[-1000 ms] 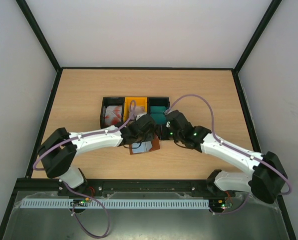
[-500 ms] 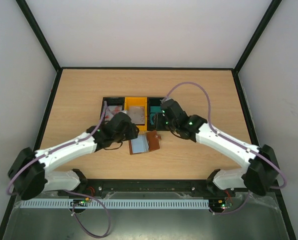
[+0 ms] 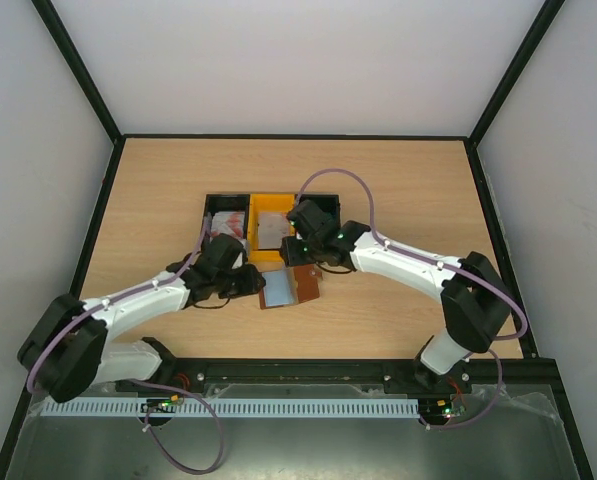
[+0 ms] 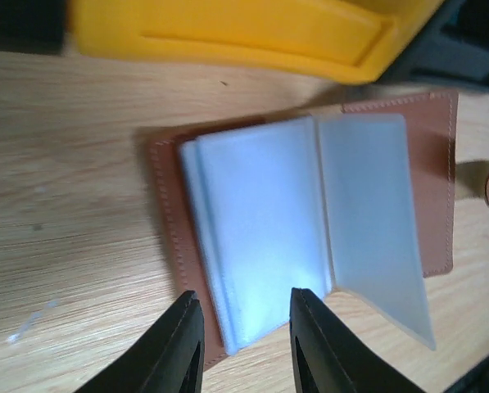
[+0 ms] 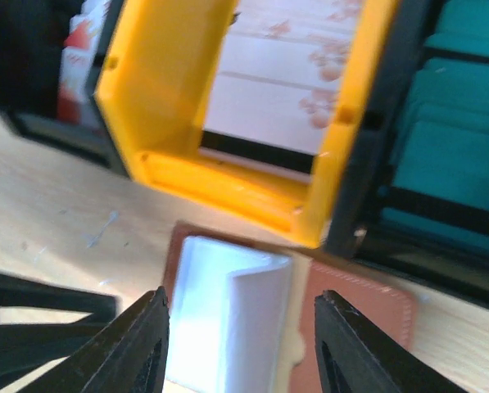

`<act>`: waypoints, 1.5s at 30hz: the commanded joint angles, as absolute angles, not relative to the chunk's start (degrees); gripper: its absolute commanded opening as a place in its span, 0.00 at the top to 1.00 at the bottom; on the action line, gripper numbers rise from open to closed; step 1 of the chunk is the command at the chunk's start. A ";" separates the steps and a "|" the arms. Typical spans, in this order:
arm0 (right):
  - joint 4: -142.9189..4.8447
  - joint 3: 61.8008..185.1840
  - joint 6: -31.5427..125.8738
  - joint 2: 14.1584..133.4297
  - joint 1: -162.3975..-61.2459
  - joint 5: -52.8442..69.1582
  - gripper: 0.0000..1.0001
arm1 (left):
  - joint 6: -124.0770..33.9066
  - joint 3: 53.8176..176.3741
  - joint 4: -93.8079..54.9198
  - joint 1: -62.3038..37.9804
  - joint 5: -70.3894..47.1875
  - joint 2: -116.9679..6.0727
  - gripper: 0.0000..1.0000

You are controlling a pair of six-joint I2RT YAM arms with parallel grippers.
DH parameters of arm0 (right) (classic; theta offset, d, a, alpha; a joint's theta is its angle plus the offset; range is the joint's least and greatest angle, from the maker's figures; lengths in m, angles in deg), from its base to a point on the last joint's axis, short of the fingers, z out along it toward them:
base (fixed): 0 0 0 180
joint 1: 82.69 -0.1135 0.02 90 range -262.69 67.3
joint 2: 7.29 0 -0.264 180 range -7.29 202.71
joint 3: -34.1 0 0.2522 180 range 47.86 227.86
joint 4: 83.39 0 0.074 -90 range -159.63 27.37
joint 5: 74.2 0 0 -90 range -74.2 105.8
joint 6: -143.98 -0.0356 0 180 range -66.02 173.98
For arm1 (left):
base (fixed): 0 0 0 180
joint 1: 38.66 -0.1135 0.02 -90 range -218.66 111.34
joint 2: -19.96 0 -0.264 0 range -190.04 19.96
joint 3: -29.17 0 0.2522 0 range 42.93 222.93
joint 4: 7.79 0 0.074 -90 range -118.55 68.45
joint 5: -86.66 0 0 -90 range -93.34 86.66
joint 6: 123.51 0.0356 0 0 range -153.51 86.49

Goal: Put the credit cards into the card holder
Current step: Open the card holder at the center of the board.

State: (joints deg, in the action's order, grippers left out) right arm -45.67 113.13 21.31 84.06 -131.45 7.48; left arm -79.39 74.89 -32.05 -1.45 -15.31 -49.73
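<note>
the left gripper (image 4: 240, 344) hangs low over the wooden table (image 3: 158, 190), a bit closer to the near edge than the far edge. its two fingers are a little apart. the gap between them is empty, above the left edge of the card holder.

the brown card holder (image 3: 290, 288) lies open and flat near the middle of the table. its clear sleeves face up. its small snap tab (image 4: 486, 182) sticks out on the right side.

the right gripper (image 5: 240, 344) hangs over the far part of the card holder. its fingers are spread wide and pinch nothing.

just behind the card holder, toward the far edge, three bins stand in a row. the yellow bin (image 5: 219, 176) in the middle holds pale cards (image 5: 285, 65). the left black bin (image 3: 206, 225) holds white and red cards (image 3: 226, 228). the right black bin (image 5: 367, 180) holds teal cards (image 5: 461, 123).
</note>
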 commanded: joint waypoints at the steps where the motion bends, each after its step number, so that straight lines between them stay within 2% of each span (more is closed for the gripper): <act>1: -47.93 112.20 19.26 83.85 -133.92 2.10 0.53 | -74.24 77.84 -27.31 -1.94 -23.03 -53.63 0.69; 4: -51.85 110.27 18.00 83.43 -135.24 -2.05 0.64 | -74.68 79.37 -28.32 -4.28 -22.33 -54.73 0.69; 7: -54.83 108.12 15.64 82.24 -135.61 -4.52 0.77 | -74.92 79.72 -24.70 -5.23 -27.42 -56.96 0.68; 10: -56.25 106.03 14.26 80.17 -135.75 -5.13 0.85 | -73.95 81.02 -23.41 -5.24 -30.15 -60.91 0.68; 12: -57.03 104.13 13.98 78.65 -135.82 -5.88 0.86 | -73.33 81.75 -22.57 -5.23 -31.84 -63.21 0.68; 22: -56.49 102.33 17.14 79.85 -138.46 -8.87 0.85 | -74.18 85.13 -17.66 -4.87 -38.18 -68.54 0.67; 25: -55.73 102.07 16.78 81.76 -139.01 -5.40 0.85 | -74.18 85.90 -17.97 -4.83 -37.83 -69.19 0.66; 29: -54.68 100.63 13.19 83.20 -139.07 5.37 0.83 | -73.17 88.29 -20.57 -4.85 -36.35 -68.82 0.65; 34: -53.02 100.39 9.50 84.73 -139.06 14.59 0.79 | -69.12 94.93 -29.92 -5.40 -29.18 -66.23 0.58; 38: -50.93 100.92 7.50 86.61 -139.08 19.35 0.72 | -61.20 101.05 -41.52 -7.33 -17.43 -64.10 0.50; 41: -50.30 100.81 7.06 87.52 -139.09 20.02 0.67 | -54.93 104.09 -48.45 -8.95 -7.48 -63.05 0.49; 45: -51.66 100.56 7.11 87.96 -139.08 18.29 0.66 | -50.04 105.45 -53.92 -12.30 1.87 -63.92 0.51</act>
State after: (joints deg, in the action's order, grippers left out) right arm -52.53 100.94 8.24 87.26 -138.97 16.25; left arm -58.21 104.12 -42.63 -9.36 -11.53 -63.68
